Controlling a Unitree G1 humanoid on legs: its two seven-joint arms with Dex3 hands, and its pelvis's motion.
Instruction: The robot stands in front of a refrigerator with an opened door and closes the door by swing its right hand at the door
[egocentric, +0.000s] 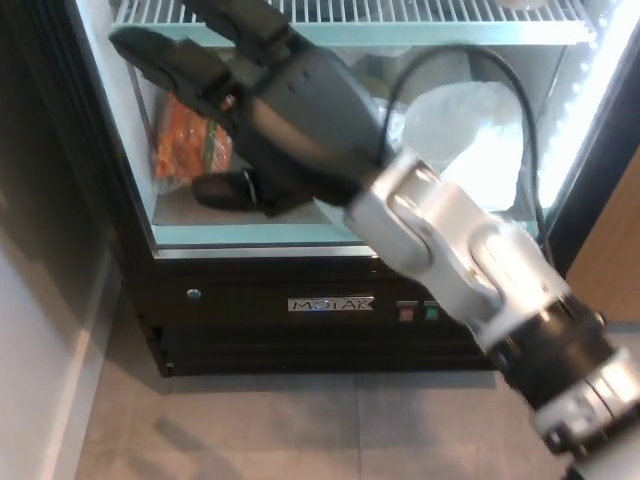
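Right hand reaching across fridge front, fingers spread wide, holding nothing; flat open palm suiting push, not grip. Glass door apparently lying flush over shelves, looking shut or nearly so; edge hard to make out. Carrots, bag showing behind. Left hand out of view.

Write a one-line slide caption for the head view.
Right hand, fingers spread, raised before the refrigerator, with an orange packet and white plastic bag on its lit shelf.
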